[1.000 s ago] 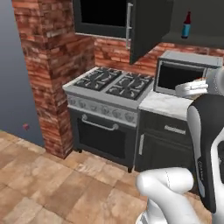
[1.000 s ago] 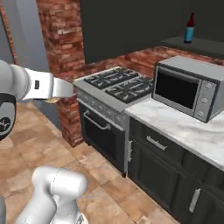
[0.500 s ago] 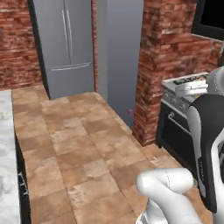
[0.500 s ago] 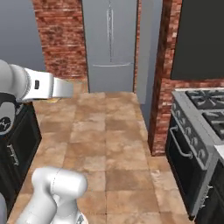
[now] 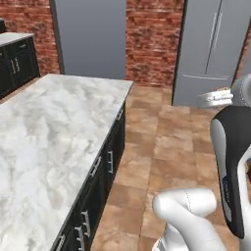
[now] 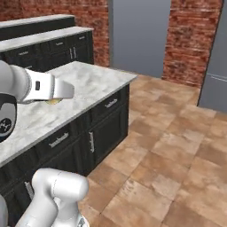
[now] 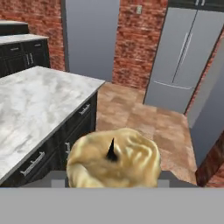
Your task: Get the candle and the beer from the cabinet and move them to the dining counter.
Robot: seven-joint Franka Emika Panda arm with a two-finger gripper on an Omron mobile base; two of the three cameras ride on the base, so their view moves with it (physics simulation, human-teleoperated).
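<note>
The candle [image 7: 113,164] looks like lumpy tan-yellow wax, faintly glossy, with a dark wick. The counter [image 5: 44,142] top is smooth white-grey veined marble over matt black panelled drawer fronts with silver metal pulls. The fridge [image 7: 183,57] is brushed grey metal. The walls [image 5: 153,39] are rough red brick, and the floor [image 6: 177,150] is brown stone-look tile, lightly mottled

Even, shadowless light; soft rendered blur

White arm [image 6: 42,88] over marble-topped dark island [image 6: 88,84], tan-yellow candle [image 6: 53,102] under it, terracotta tile floor [image 6: 177,155], brick wall [image 6: 190,40]
</note>
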